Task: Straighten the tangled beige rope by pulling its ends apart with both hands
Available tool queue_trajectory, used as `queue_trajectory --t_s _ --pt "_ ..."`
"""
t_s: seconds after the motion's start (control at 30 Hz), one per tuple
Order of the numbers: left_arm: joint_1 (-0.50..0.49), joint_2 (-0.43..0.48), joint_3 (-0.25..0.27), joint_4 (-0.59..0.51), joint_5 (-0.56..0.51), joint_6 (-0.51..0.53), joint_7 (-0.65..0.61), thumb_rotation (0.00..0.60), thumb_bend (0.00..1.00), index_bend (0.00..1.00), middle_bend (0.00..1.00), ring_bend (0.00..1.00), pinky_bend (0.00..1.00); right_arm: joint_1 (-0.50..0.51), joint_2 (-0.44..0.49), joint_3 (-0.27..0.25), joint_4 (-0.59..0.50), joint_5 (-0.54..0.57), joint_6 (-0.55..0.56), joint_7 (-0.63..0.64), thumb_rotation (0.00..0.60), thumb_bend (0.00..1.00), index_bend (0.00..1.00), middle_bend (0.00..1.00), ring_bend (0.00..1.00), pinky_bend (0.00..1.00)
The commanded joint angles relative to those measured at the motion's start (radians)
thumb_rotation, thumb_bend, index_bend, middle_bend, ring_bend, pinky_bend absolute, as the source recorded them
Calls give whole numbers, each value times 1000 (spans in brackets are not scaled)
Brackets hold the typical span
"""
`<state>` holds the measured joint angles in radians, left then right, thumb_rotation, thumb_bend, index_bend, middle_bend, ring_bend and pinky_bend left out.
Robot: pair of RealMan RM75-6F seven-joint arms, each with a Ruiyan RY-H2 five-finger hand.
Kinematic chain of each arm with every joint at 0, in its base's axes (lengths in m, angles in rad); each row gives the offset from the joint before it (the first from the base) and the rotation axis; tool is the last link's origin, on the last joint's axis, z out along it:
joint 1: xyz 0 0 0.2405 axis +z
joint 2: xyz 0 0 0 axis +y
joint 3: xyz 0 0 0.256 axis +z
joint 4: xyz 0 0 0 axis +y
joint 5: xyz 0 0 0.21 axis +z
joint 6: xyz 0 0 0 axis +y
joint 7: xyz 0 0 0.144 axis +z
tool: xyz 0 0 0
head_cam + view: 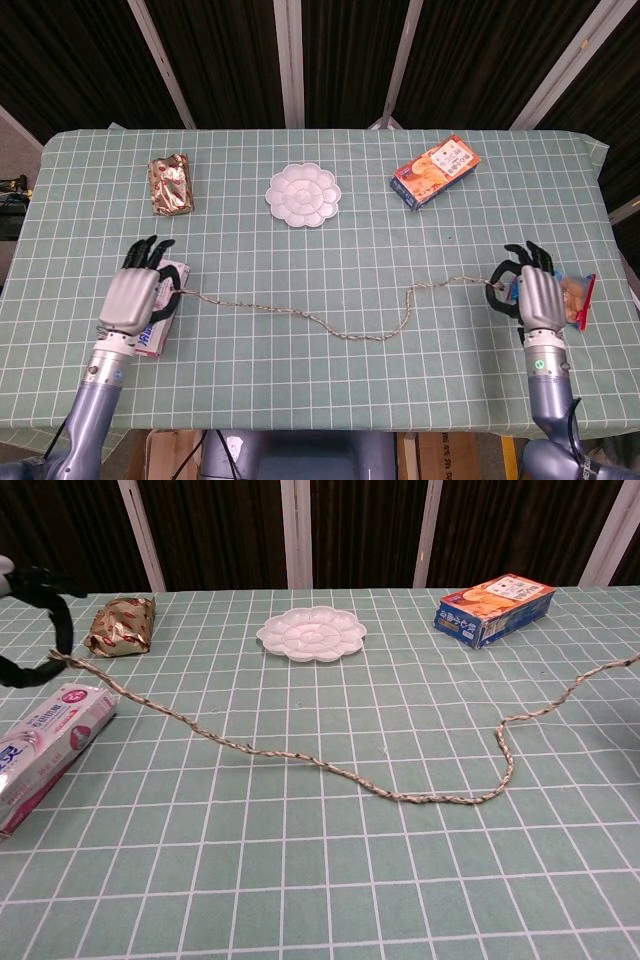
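The beige rope (pixel 330 323) (pixel 300 757) lies stretched across the green checked table with no loops, only one bend right of the middle. My left hand (pixel 135 296) pinches its left end above the toothpaste box; in the chest view only the fingers (pixel 40 585) show at the left edge. Over at the right, just left of the blue snack bag, my right hand (pixel 532 295) pinches the other end. The chest view shows the rope running off the right edge, with the right hand out of frame.
A toothpaste box (pixel 163 313) (pixel 45 742) lies under the left hand. A blue snack bag (pixel 575 300) sits behind the right hand. Farther back are a gold packet (pixel 169 184), a white palette dish (pixel 303 195) and an orange box (pixel 435 170).
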<state>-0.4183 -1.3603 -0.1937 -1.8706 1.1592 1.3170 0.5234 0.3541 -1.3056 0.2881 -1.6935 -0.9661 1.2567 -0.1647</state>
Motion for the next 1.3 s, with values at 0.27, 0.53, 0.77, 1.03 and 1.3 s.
queue_trajectory --t_s 0.27,0.53,0.77,1.03,1.3 --pt "17 40 -2 58 -13 -9 -76 600 523 585 112 0 0 -16 6 9 84 28 3 20 600 446 617 220 0 0" --pt "19 27 16 85 -10 -7 -80 600 524 586 112 0 0 -21 -3 21 177 85 -11 17 600 450 616 220 0 0" --pt "24 22 27 98 -15 -7 -87 600 524 586 112 0 0 -26 -15 24 228 127 -37 17 600 450 616 220 0 0" --pt "18 -3 37 119 -21 -16 -77 600 525 586 112 0 0 -25 -27 19 256 130 -52 12 600 450 617 220 0 0" --pt "2 -71 56 178 -47 -39 -36 600 524 585 112 0 0 -20 -48 1 316 141 -76 -22 600 450 617 220 0 0"
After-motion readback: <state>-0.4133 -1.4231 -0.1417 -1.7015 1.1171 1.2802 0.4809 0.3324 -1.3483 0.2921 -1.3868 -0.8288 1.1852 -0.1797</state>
